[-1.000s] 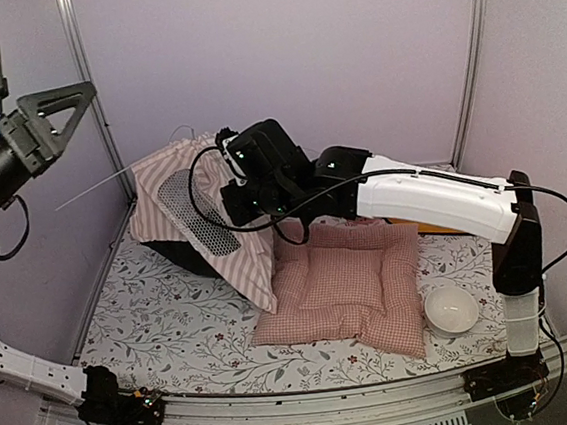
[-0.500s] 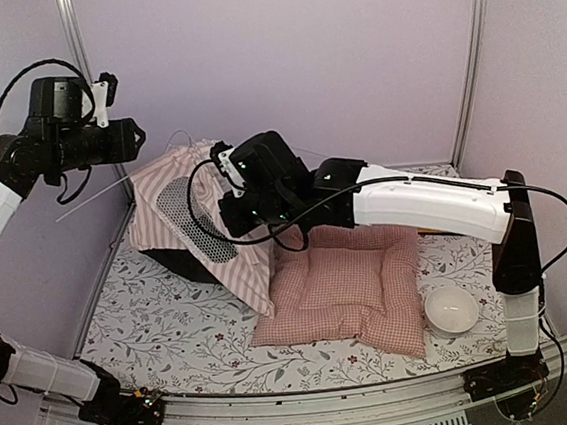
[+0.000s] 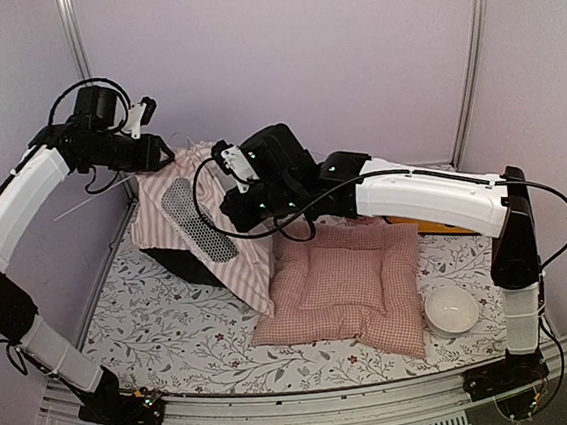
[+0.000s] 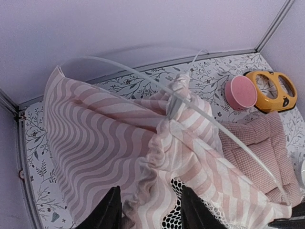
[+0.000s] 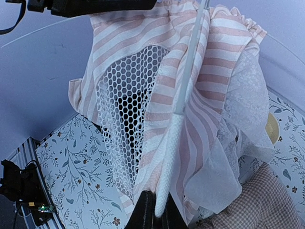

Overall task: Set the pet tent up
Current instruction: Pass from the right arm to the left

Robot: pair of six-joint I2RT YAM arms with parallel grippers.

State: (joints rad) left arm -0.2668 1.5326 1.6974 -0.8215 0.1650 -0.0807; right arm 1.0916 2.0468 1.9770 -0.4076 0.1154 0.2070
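The pet tent [image 3: 199, 221], pink-and-white striped with an oval black mesh window, stands half raised at the back left of the floral mat. My left gripper [image 3: 162, 152] hovers at its top, open, its fingers [image 4: 112, 210] straddling a gathered ridge of the striped fabric [image 4: 95, 143]. Two thin white poles [image 4: 178, 98] cross above the fabric. My right gripper [image 3: 235, 212] reaches in from the right and is shut on a white woven pole sleeve [image 5: 169, 157] beside the mesh window [image 5: 126, 109]. The sheer curtain [image 5: 238, 143] hangs to the right.
A pink checked cushion [image 3: 345, 282] lies right of the tent, under the right arm. A white bowl [image 3: 451, 309] sits near the front right. A pink bowl [image 4: 240, 93] and a yellow holder [image 4: 274, 88] stand at the back. Walls and frame posts close in the left side.
My left arm has swung from the left wall to the tent's top, and its jaws have narrowed. The right gripper keeps its hold and has barely shifted.
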